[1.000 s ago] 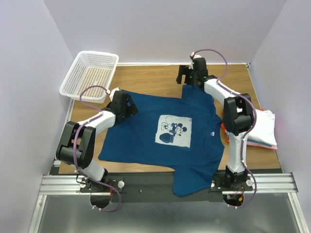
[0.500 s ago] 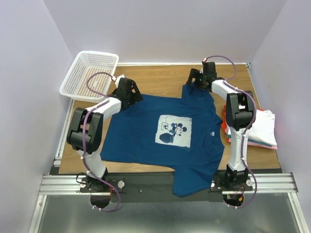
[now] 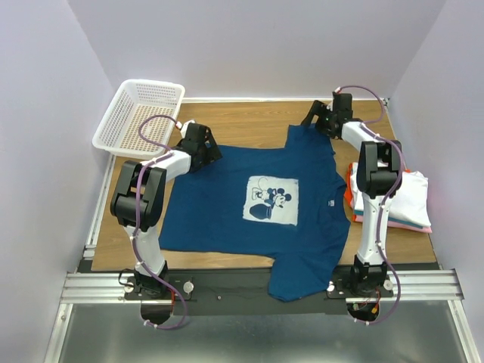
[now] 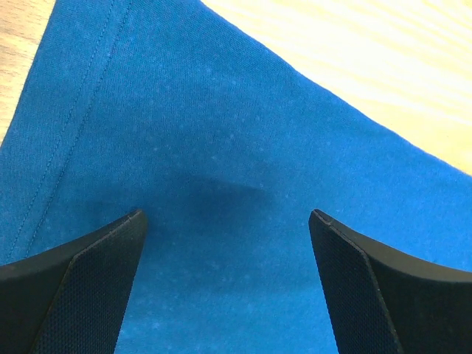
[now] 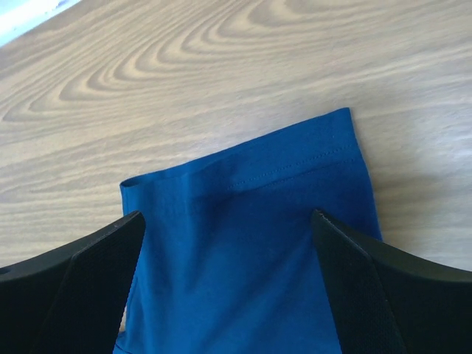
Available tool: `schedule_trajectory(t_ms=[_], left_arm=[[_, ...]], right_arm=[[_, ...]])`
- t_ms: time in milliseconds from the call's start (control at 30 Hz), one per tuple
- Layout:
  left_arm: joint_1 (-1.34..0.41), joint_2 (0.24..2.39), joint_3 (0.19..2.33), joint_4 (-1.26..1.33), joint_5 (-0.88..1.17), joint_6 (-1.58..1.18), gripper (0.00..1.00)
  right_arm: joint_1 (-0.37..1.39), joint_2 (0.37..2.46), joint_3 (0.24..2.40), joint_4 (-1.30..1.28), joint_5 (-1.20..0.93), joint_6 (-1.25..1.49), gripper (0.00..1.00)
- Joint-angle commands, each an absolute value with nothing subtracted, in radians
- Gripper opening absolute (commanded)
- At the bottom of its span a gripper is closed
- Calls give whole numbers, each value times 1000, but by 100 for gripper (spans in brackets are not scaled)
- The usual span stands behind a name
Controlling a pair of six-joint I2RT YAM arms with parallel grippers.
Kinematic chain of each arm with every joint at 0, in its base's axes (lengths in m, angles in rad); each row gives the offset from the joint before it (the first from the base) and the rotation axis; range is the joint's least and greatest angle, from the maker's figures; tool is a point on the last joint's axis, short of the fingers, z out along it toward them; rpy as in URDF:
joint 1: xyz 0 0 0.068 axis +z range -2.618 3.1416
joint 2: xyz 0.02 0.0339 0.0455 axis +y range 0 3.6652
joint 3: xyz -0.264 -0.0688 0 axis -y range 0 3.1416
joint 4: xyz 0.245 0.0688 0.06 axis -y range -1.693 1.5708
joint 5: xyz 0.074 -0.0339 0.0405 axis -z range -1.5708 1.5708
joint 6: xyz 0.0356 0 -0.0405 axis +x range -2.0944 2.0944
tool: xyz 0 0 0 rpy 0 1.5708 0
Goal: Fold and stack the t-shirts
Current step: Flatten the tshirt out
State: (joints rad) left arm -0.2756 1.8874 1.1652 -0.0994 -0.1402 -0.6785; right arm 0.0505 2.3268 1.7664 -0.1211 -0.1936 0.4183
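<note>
- I have the blue tee spread flat and print up across the table, which I judge is the layout for folding. Its near sleeve hangs over the front edge.
- The folded tees are stacked at the right edge, out of the way.
- My left claw gapes wide over the tee's far-left corner, gripping nothing.
- My right claw gapes wide over the far sleeve, also empty. I can't tell whether it touches the cloth.

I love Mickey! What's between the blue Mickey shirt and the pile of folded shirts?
In the top view, only a narrow strip of bare table shows between the blue shirt and the pile.
</note>
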Motion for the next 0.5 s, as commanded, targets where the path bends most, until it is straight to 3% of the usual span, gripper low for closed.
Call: schedule_trajectory(t_ms=[0,200,467], left_arm=[[-267,1914,1163,-115,-138,-670,98],[-267,1910,1206,-121,-127,-647,98],[-267,1925,1313,-172,-124,-612,98]], right_arm=[[28,2410,1796,-207,-215,382,100],[29,2445,1908,-225,-386,295,100],[29,2543,2129,-331,-400,295,100]])
